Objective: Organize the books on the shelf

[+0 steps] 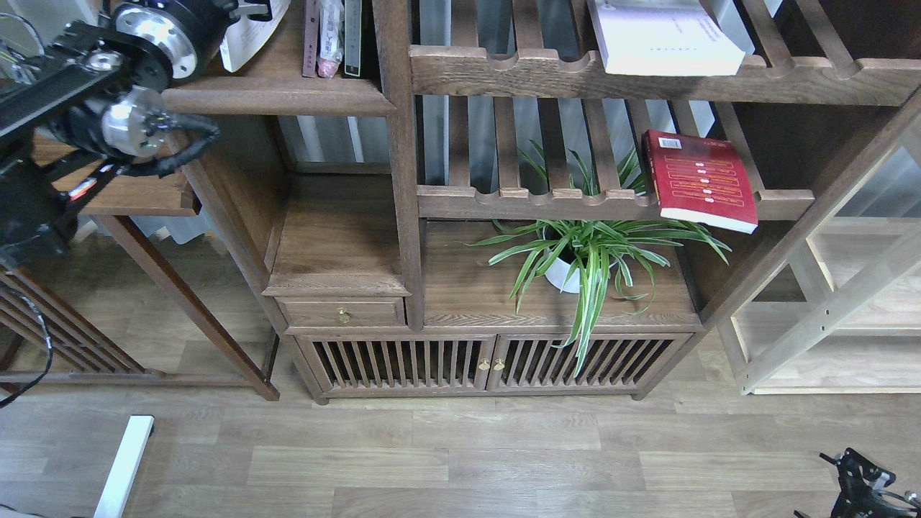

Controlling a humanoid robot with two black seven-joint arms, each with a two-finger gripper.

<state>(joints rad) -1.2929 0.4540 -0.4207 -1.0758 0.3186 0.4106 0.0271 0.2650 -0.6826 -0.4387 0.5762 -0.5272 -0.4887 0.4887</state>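
Left arm (144, 79) reaches up to the solid dark shelf (280, 97) at top left, its far end against a white paperback (248, 36) there; jaws hidden, cannot tell their state. Right gripper (863, 485) idle at lower right, state unclear. Red book (699, 180) lies flat, overhanging the slatted rack (540, 201); white book (665, 36) on the rack above. Likely placing one; next, fetch the red.

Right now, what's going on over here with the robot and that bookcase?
The robot is tidying books. Its left arm is raised at the solid dark shelf top left, by a white paper or book; its claw can't be made out. A few books already stand there. A red book and a white book still lie on the slatted racks. The right claw is low, idle.
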